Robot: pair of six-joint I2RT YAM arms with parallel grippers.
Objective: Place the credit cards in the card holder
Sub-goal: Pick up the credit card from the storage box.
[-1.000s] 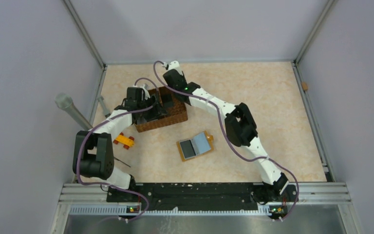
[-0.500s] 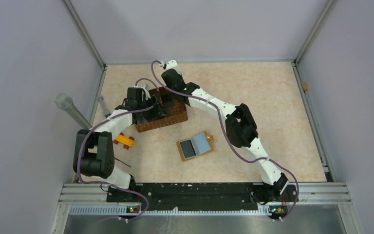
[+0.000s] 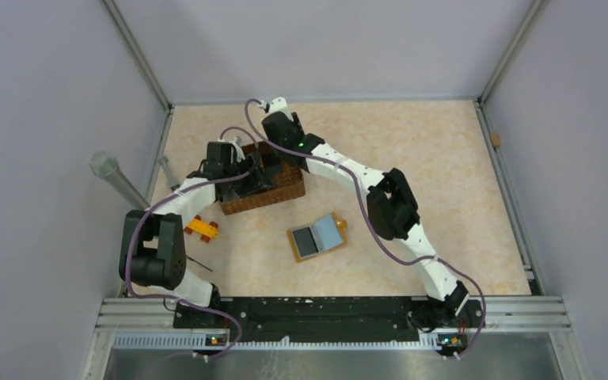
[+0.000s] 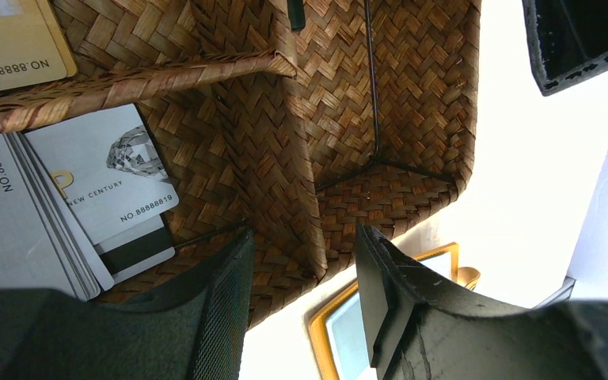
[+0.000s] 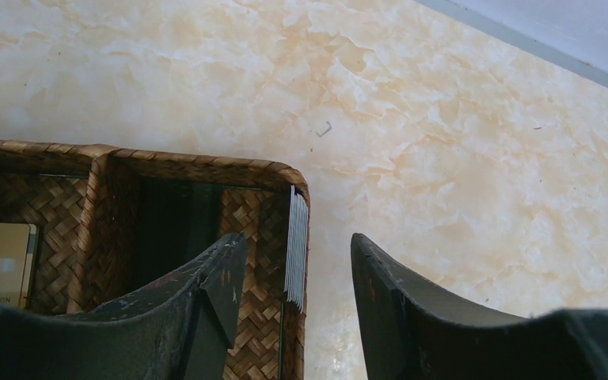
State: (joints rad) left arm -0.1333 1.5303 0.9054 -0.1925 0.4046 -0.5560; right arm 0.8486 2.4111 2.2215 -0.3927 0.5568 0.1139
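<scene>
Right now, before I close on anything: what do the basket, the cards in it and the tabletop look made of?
Basket: woven natural fibre, maybe rattan or palm; matte brown herringbone strips. Cards: probably plastic; smooth, thin, printed, one with a dark stripe. Tabletop: marble-patterned, likely laminate or stone; cannot tell which.

A brown woven compartment basket (image 3: 283, 188) sits on a beige worktop (image 3: 412, 150); an orange toy car (image 3: 202, 228) lies near its front-left corner.

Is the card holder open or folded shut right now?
Open. The card holder lies spread flat, two inner panels facing up, one dark grey and one pale, framed by its orange edge.
</scene>
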